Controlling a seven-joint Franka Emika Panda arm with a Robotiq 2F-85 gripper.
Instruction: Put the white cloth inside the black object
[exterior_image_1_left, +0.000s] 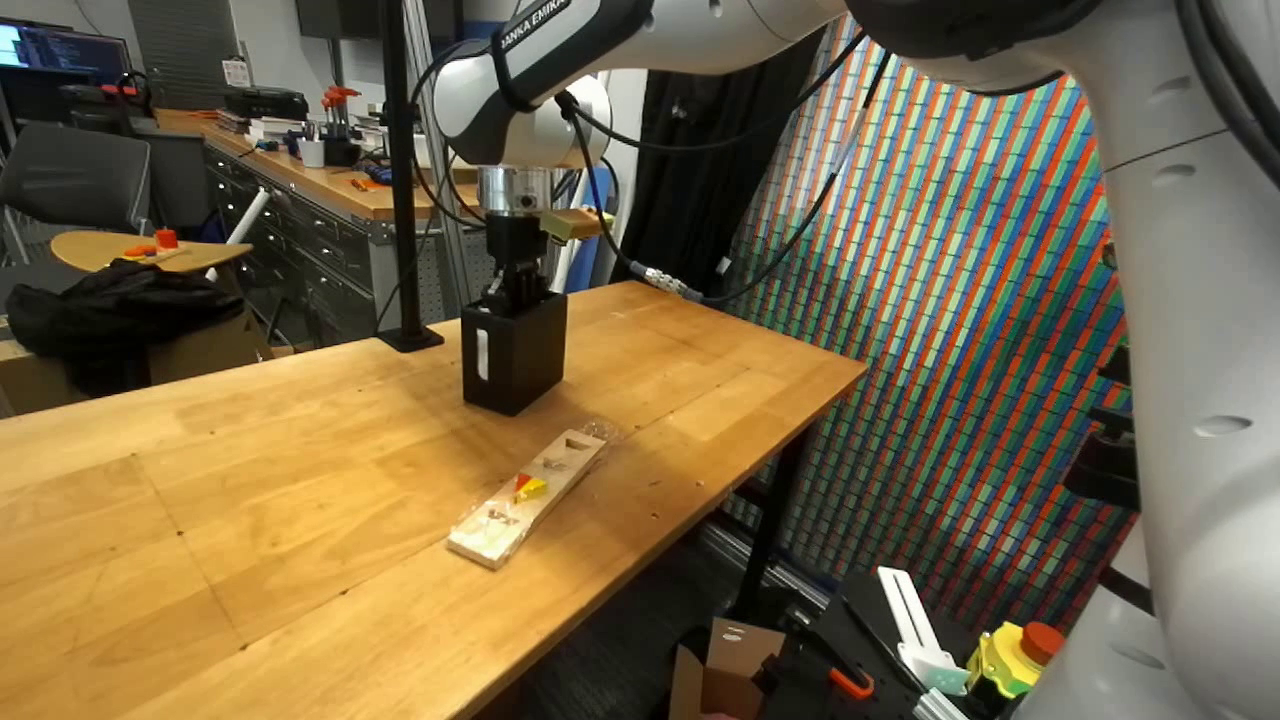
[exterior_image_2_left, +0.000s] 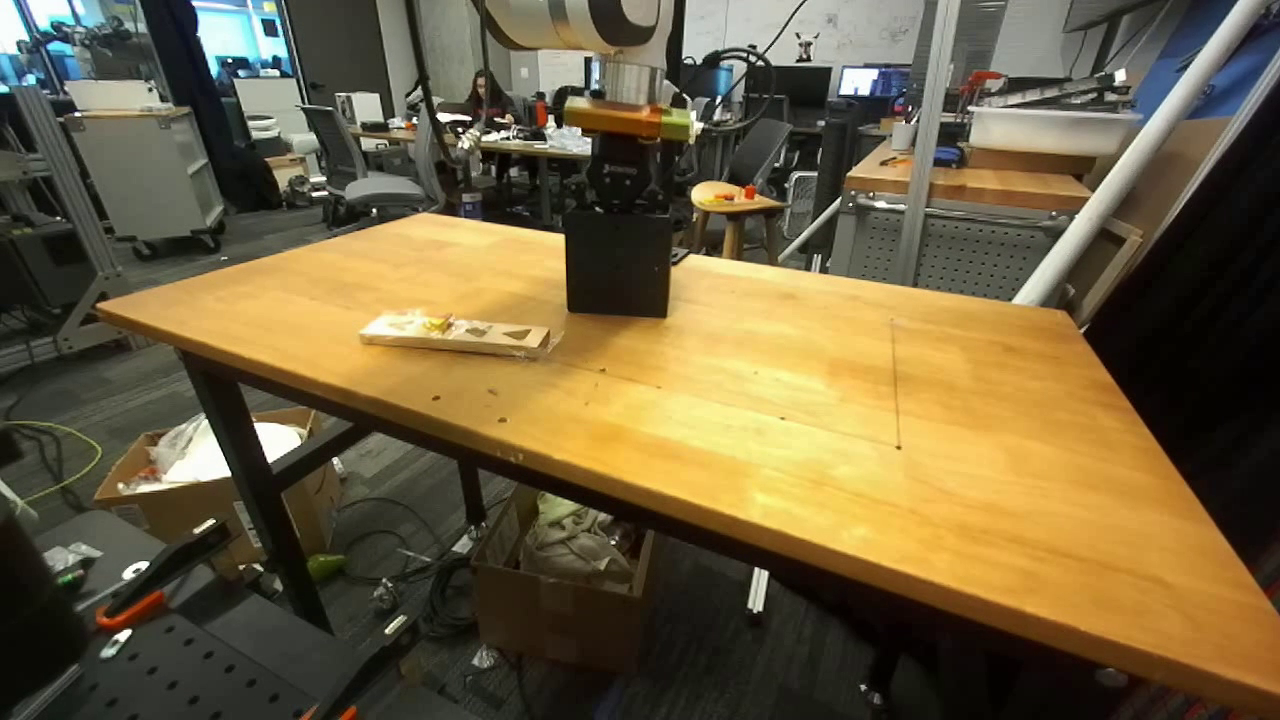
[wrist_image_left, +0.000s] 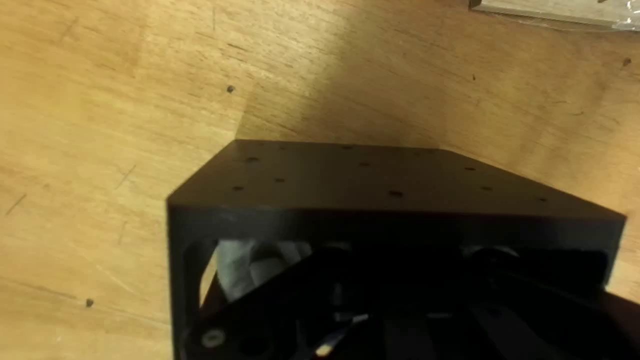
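White cloth (wrist_image_left: 234, 267): inside the black box (exterior_image_1_left: 513, 355), below the rim; only a crumpled part shows in the wrist view. Box stands upright on the worktop (exterior_image_1_left: 250, 480). Claw (exterior_image_1_left: 513, 292): clenched, lower end down in the box's open top; whether it pinches any cloth, too dark to tell. Wooden strip (exterior_image_1_left: 525, 508) lies near the box, apart from it. Step in hand, my reading: tucking the cloth in, nearly done. Next: loosen the jaws if cloth is caught, then rise straight up, clear of the rim.

Pincer (exterior_image_1_left: 515, 288) tips hidden in black box (exterior_image_1_left: 537, 350); white cloth (wrist_image_left: 235, 267) partly covered.
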